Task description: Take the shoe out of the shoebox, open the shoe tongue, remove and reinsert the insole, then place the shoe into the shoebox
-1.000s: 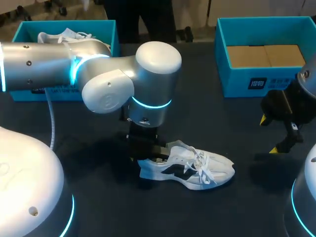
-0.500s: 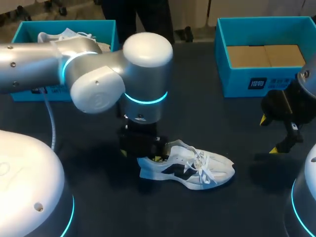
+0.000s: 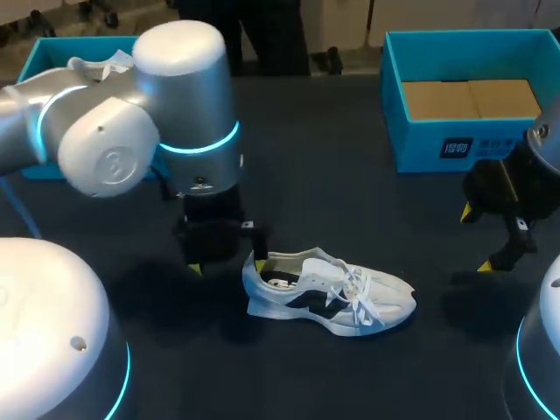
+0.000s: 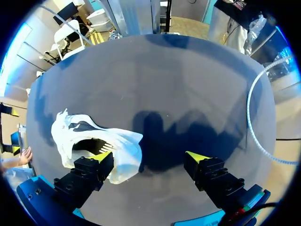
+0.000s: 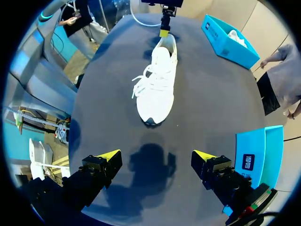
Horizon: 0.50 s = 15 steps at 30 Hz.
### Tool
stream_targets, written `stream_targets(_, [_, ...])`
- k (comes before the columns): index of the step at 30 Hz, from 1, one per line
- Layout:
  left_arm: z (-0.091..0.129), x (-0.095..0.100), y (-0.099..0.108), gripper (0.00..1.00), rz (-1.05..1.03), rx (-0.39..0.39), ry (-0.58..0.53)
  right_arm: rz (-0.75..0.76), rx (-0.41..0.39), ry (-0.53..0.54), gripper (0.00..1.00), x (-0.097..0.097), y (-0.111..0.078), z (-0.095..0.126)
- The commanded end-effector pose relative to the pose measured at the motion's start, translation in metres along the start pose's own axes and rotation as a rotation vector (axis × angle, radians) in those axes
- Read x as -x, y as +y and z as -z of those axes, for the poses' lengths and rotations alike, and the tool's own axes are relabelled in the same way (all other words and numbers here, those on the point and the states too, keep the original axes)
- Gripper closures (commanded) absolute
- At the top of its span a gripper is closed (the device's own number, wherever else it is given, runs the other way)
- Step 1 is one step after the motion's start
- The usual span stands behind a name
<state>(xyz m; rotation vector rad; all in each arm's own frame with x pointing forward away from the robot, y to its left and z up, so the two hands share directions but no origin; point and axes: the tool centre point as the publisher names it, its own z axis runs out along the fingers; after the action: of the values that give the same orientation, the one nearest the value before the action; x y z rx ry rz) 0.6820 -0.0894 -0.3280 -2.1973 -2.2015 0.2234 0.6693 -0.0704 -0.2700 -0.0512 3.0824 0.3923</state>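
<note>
Head view is showing the white sneaker [image 3: 328, 297] sitting on its sole mid-desk [image 3: 350, 201], with the left hand [image 3: 227, 264] hanging just left of its heel. Left wrist view is showing what the arm is hiding there: that hand is released, with the heel opening beside one finger [image 4: 89, 172]. The right hand [image 3: 477, 238], also released, is hovering well to the right, near the blue shoebox [image 3: 420, 149].
</note>
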Motion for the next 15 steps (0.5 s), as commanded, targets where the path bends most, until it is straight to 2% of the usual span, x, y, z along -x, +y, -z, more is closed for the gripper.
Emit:
stream_targets(1, [0.010, -0.009, 0.000, 0.00, 0.027, -0.073, -0.078, 0.001, -0.001, -0.001, 0.00, 0.000, 0.000, -0.001])
stream_targets(3, [0.020, -0.014, 0.007, 0.00, 0.099, -0.134, -0.120, 0.001, -0.001, -0.001, 0.00, 0.000, 0.000, -0.001])
stream_targets(6, [0.032, -0.028, 0.018, 0.00, 0.189, -0.327, -0.237, 0.001, -0.001, -0.001, 0.00, 0.000, 0.000, -0.001])
stream_targets(11, [0.041, -0.046, 0.022, 0.00, 0.275, -0.544, -0.419, 0.001, -0.001, -0.001, 0.00, 0.000, 0.000, -0.001])
stream_targets(12, [0.043, -0.050, 0.023, 0.00, 0.309, -0.627, -0.464, 0.001, -0.001, -0.001, 0.00, 0.000, 0.000, -0.001])
stream_targets(13, [0.044, -0.053, 0.023, 0.00, 0.348, -0.667, -0.476, 0.001, -0.001, -0.001, 0.00, 0.000, 0.000, -0.001])
stream_targets(14, [0.046, -0.055, 0.019, 0.00, 0.345, -0.563, -0.446, 0.001, -0.001, -0.001, 0.00, 0.000, 0.000, -0.001])
stream_targets(15, [0.046, -0.055, 0.019, 0.00, 0.345, -0.563, -0.446, 0.001, -0.001, -0.001, 0.00, 0.000, 0.000, -0.001])
